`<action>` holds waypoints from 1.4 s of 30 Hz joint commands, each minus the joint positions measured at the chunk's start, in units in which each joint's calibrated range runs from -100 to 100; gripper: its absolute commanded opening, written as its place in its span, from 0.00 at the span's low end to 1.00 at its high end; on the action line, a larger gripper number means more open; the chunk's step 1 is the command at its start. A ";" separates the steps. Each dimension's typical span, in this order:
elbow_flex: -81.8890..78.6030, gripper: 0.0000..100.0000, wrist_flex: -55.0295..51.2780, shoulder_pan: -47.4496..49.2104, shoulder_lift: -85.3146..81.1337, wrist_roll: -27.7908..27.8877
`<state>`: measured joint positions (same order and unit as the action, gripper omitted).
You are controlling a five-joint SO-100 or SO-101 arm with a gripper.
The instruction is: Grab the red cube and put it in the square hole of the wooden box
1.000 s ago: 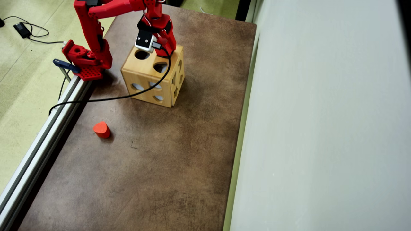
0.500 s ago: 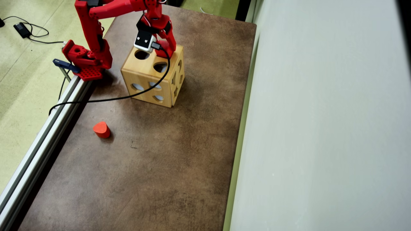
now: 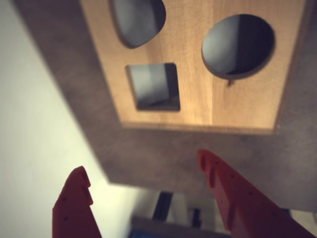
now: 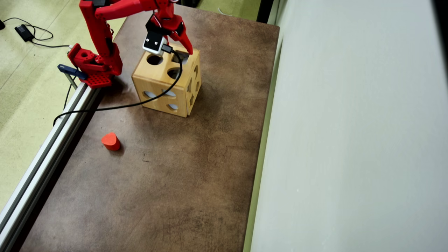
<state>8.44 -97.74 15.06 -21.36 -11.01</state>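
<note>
On brown mottled tabletop (image 4: 196, 168), wooden box (image 4: 157, 84), green carpet (image 4: 21, 80) alongside

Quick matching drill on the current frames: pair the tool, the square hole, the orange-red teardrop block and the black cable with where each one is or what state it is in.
Things:
1. tool
2. square hole
3. orange-red teardrop block
4. black cable

States or places:
A. lying alone on the brown table, near the metal rail
B. open, nothing between the fingers
C. draped across the front of the wooden box
D. on the box's top face, beside the round hole

Pairs: 1-B, 2-D, 3-A, 4-C
</note>
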 commanded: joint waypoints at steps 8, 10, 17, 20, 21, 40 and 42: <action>-3.34 0.34 -0.01 0.47 -45.01 0.44; -7.64 0.34 -0.01 0.40 -51.64 0.44; -23.20 0.34 0.07 -0.27 -74.31 0.54; -24.81 0.34 0.15 -0.27 -74.06 0.54; -24.99 0.34 0.07 -0.35 -74.06 0.54; -30.36 0.00 -0.09 -0.49 -74.14 0.44; -30.36 0.03 -0.09 -0.42 -74.23 0.44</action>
<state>-21.72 -97.74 14.84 -95.51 -10.87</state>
